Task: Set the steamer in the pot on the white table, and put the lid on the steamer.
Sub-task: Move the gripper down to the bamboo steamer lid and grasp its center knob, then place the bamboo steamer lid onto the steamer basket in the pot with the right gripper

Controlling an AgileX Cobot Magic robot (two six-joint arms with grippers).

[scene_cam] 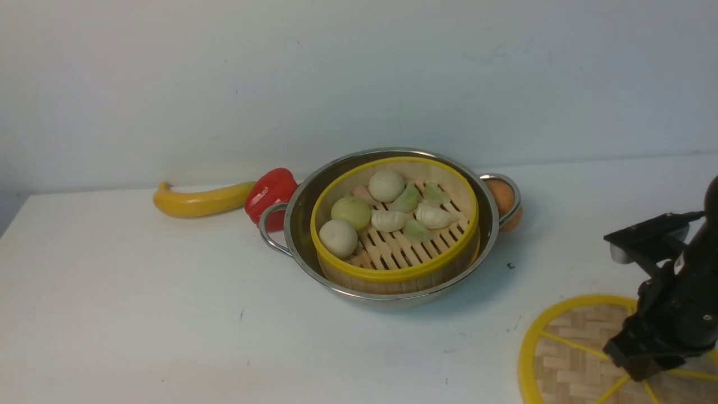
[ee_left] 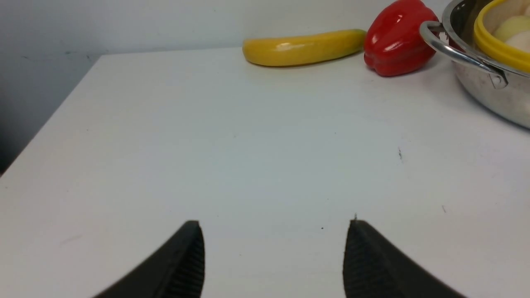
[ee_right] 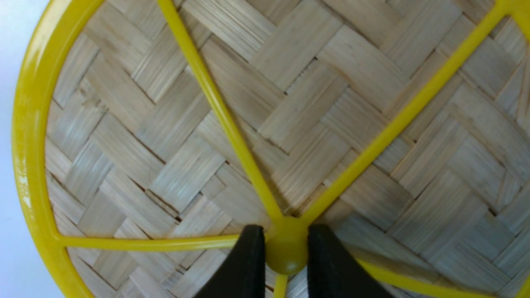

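A white counter stands under a pale wall. The right fingers pinch the knob of the lid, which lies flat at the near right. The steamer sits in the pot mid-counter. Lift straight up, keep the lid level, and centre it over the yellow rim before lowering. The left fingers stand wide apart, holding nothing.

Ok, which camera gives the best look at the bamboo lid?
The right wrist view: the lid fills it, weave, spokes and centre knob sharp, the right pincer closed on the knob. The front view catches only part at its bottom corner, behind the right arm. The left wrist view misses it.
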